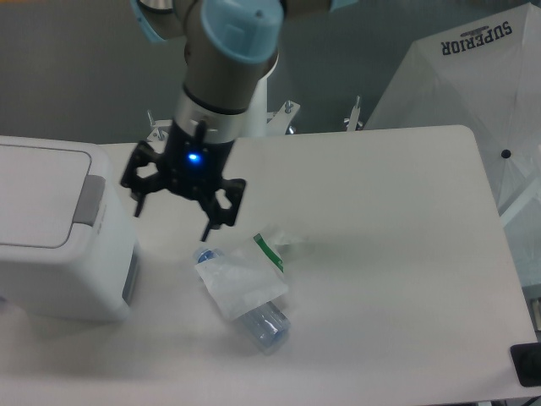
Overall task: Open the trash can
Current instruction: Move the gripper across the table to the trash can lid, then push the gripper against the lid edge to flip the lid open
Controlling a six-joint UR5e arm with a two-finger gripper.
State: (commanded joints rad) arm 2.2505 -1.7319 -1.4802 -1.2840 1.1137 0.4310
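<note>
The trash can (59,228) is a large white boxy bin at the table's left edge. Its flat lid is down, with a grey push tab (90,200) on the right side of the top. My gripper (172,222) hangs above the table just right of the bin, a short way from the tab. Its black fingers are spread apart with nothing between them, and a blue light glows on the wrist.
A clear plastic bottle (258,320) lies on the table under a clear bag (242,282), just right of and below the gripper. A white umbrella (473,76) stands beyond the table's right edge. The arm's base post (241,93) is behind the table.
</note>
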